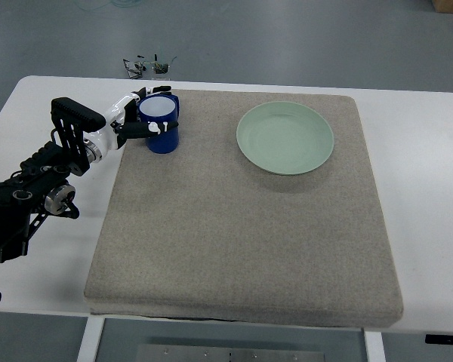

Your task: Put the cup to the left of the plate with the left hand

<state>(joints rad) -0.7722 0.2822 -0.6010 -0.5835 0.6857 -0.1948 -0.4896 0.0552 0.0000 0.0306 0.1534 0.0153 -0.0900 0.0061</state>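
Single top view, looking steeply down from robot's side onto table [423,151] and mat [241,226]; far edge and floor at top; moderately distant.

No readable text, labels, brands, numbers or signs anywhere in view

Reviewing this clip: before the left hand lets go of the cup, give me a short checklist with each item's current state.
1. Left hand wrapped around the blue cup: ok.
2. Cup upright: ok.
3. Cup lies left of the green plate, clear gap between them: ok.
4. Cup base resting on the grey mat: cannot tell.
5. Cup empty: cannot tell, only a pale interior shows.
6. Right hand clear of the work: ok, not in view.
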